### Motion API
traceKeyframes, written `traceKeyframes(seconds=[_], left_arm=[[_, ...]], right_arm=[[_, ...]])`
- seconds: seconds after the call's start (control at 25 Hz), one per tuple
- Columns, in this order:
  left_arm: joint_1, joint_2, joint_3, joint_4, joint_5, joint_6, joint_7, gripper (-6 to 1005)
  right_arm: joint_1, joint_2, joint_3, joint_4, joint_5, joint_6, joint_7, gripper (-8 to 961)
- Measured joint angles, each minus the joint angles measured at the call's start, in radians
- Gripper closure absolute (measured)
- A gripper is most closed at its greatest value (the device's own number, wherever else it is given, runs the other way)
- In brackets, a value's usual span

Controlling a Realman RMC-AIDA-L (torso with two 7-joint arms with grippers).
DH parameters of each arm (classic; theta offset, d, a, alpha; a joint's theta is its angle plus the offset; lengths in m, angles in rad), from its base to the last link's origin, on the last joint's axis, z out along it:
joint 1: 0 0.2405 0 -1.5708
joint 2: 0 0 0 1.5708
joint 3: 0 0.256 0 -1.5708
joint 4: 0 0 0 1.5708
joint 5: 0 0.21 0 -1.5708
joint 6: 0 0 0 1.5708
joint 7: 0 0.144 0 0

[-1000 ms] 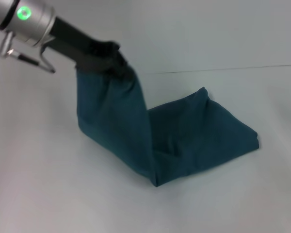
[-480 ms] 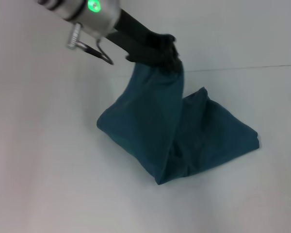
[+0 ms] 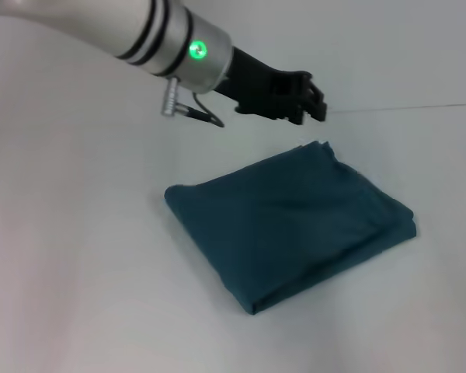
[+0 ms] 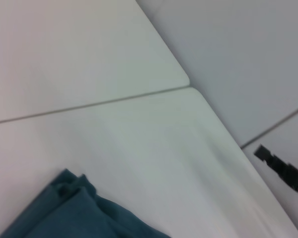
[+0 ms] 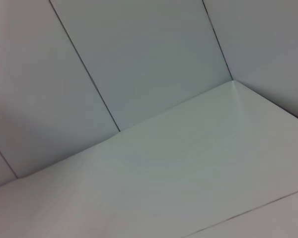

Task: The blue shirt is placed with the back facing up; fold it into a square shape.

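Observation:
The blue shirt (image 3: 291,221) lies flat on the white table (image 3: 78,256), folded into a rough square with its plain side up. One corner of it also shows in the left wrist view (image 4: 74,210). My left gripper (image 3: 309,99) hangs in the air just beyond the shirt's far edge, open and holding nothing. A small dark shape (image 4: 283,171) past the table's edge in the left wrist view looks like my right gripper, parked far off. The right arm does not show in the head view.
A thin seam (image 3: 404,107) runs across the table behind the shirt. The table's rounded far corner (image 4: 186,82) and grey wall panels (image 5: 139,59) show in the wrist views. Bare table surrounds the shirt.
My left gripper carried the lifted half of the shirt to the right, laid it over the other half and let go. The shirt now lies flat.

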Motion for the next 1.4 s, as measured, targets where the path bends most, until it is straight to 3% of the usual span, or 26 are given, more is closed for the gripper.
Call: traceKeyframes(seconds=[0.2,0.36,0.44,0.56,0.72,0.96,1.28,1.4], left_arm=[[0.042,0.029,-0.101,0.002,-0.017,0.027,0.002,766],[0.109,0.071,-0.144,0.063,-0.075,0.095,0.035,596],[0.168,0.101,-0.157,0.115,-0.121,0.144,0.057,511],[0.283,0.135,-0.197,0.176,-0.229,0.213,0.113,282],[0.445,0.152,-0.319,0.202,-0.392,0.304,0.273,194],[0.606,0.147,-0.481,0.218,-0.460,0.492,0.512,61],[0.742,0.096,-0.481,0.352,-0.387,0.724,0.723,55],[0.774,0.078,-0.465,0.355,-0.341,0.742,0.776,55]], right_arm=[[-0.001,0.002,0.000,-0.003,0.000,-0.004,0.007,954],[0.007,0.003,-0.008,-0.007,0.000,-0.013,0.007,953],[0.008,0.004,-0.009,-0.013,0.000,-0.034,0.006,953],[0.008,0.004,-0.001,-0.020,0.002,-0.077,0.006,953],[0.008,0.005,-0.006,-0.058,0.000,-0.135,-0.002,953],[0.035,0.009,-0.043,-0.147,-0.099,-0.264,0.030,953],[0.142,0.010,-0.106,-0.392,-0.508,-0.391,0.425,951],[0.219,0.006,-0.099,-0.473,-0.720,-0.491,0.602,871]])
